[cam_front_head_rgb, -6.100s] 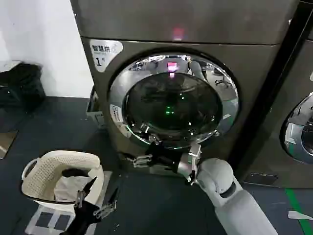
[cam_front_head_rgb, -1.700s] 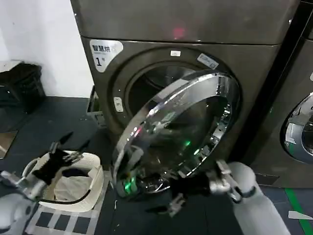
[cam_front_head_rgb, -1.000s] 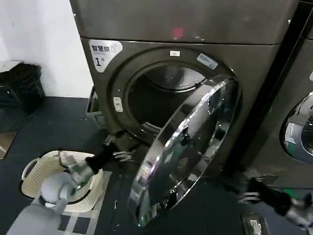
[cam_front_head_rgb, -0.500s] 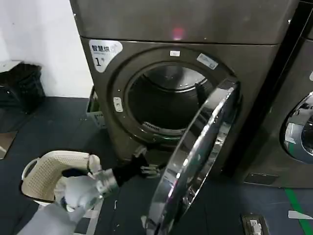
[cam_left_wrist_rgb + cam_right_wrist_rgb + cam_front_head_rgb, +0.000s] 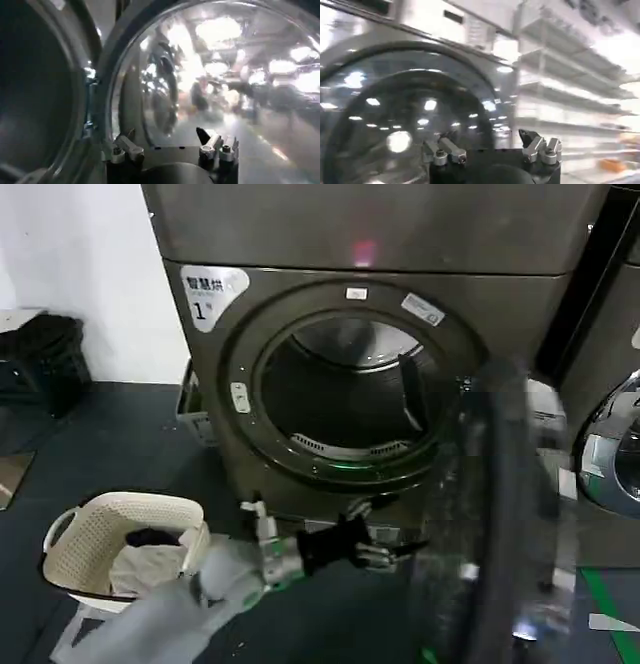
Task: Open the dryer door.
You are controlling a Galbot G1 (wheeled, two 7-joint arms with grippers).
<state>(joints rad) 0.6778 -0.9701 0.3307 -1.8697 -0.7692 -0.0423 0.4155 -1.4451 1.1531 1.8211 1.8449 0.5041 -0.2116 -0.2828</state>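
Dark floor (image 5: 110, 444), white wall behind at left. Left end effector (image 5: 385, 550) reaches low across the dryer (image 5: 340, 364) front, just below the drum opening (image 5: 340, 399); fingers spread apart, holding nothing. In the left wrist view the same end effector (image 5: 170, 147) sits close before domed glass and the chrome ring. Right end effector (image 5: 492, 147), in the right wrist view, has its fingers parted and empty, facing a chrome-ringed round door.

Dryer door (image 5: 500, 514) swung wide open, hinged at the right, standing edge-on beside the opening. White label marked "1" (image 5: 213, 289) at the machine's upper left. Cream laundry basket (image 5: 120, 539) with clothes on the floor at left. Neighbouring machine (image 5: 615, 454) at the right edge.
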